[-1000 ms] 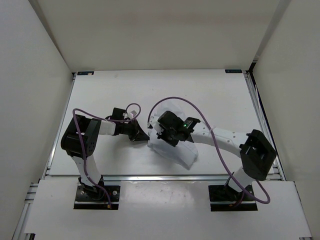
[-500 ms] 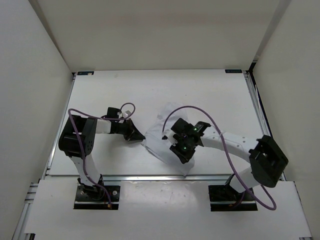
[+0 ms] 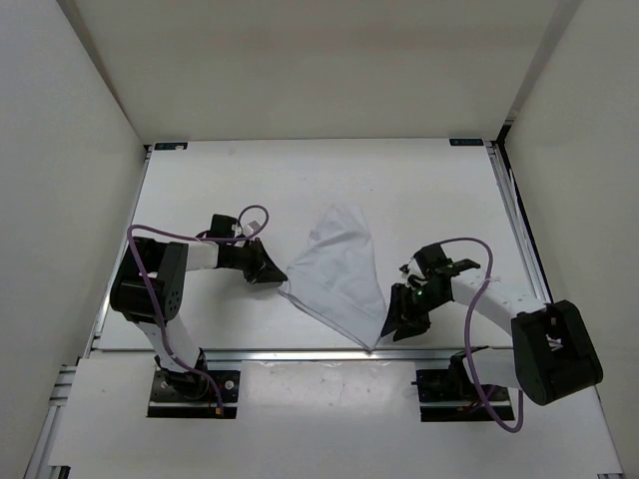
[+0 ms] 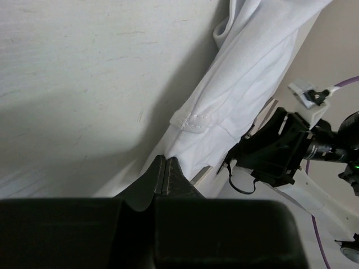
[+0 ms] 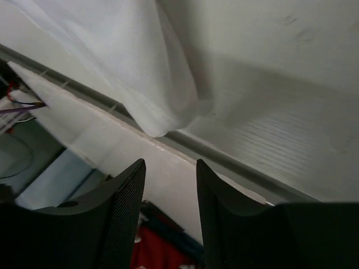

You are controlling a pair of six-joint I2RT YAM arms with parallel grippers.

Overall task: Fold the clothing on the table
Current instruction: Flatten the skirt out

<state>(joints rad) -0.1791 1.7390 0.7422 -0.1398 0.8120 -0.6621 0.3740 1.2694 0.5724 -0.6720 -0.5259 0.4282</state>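
- clothing [image 3: 334,269] lies on table [image 3: 200,190], centre, slightly toward 6 o'clock; long axis runs from 12 to 5 o'clock.
- its near tip reaches near rail [image 3: 300,352] at 6 o'clock.
- left gripper [image 3: 278,276] sits at the clothing's 9 o'clock corner, touching it.
- right gripper [image 3: 396,321] sits at the clothing's 4 o'clock, just beside the near tip.

**Our left jaws pinch the cloth's edge**

Our left gripper [image 4: 166,169] sits low in the view, its dark jaws pressed together on a corner of the white clothing [image 4: 247,78]. From that pinch the fabric runs up and to the right, with a puckered hem seam [image 4: 195,121] just above the tips. The white table [image 4: 78,73] fills the left. Beyond the cloth we see the right arm's black head [image 4: 275,152], a purple cable [image 4: 343,83] near it.
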